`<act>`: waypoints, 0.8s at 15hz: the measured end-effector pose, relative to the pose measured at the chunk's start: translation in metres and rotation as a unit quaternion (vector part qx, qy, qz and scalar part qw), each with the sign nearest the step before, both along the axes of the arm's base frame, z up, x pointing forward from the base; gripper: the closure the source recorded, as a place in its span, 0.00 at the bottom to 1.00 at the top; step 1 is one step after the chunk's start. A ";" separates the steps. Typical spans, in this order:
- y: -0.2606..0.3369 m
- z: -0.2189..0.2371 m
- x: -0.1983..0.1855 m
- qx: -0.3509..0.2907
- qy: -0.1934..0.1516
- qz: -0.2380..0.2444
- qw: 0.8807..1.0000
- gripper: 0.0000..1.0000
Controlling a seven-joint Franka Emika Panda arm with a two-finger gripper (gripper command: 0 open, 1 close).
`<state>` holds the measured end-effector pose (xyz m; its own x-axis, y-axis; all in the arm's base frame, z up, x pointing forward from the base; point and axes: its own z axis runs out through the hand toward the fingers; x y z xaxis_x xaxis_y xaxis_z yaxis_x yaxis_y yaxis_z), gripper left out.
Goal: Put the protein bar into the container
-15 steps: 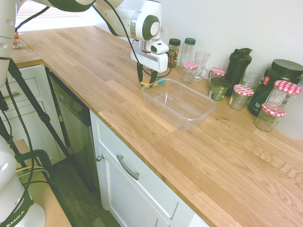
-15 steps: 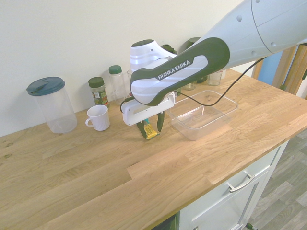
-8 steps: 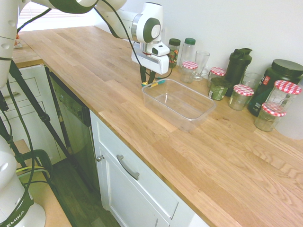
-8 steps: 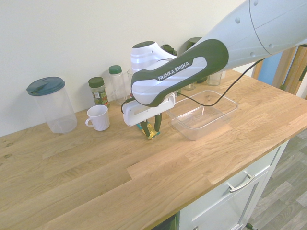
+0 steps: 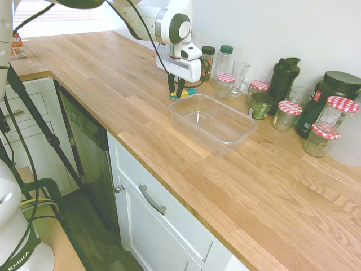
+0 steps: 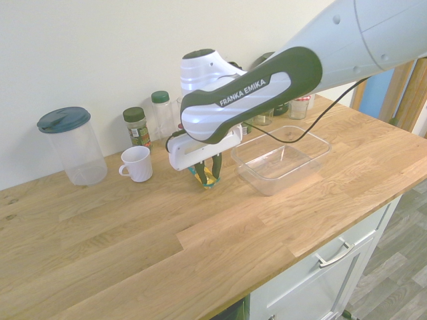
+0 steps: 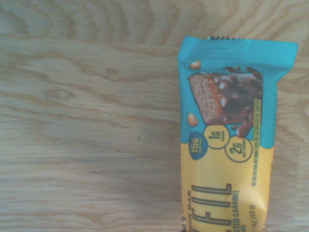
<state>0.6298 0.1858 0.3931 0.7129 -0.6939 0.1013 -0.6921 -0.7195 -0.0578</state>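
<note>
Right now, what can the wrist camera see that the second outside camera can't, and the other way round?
Only the wrist view shows the wrapper's print: a picture of the bar and round badges on the teal end of the protein bar. Only the second exterior view shows the gripper shut on that bar, above the counter, plus the container, a white mug and a lidded jug. Both show the bar and the wooden counter.

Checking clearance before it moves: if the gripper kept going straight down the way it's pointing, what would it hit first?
The gripper points straight down, shut on the bar. Below it is only bare countertop, so the bar's lower end would likely meet the wood first. The container sits off to one side, seemingly out of that line.
</note>
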 end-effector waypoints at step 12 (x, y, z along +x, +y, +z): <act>-0.167 0.057 -0.070 0.013 -0.007 -0.065 0.998 1.00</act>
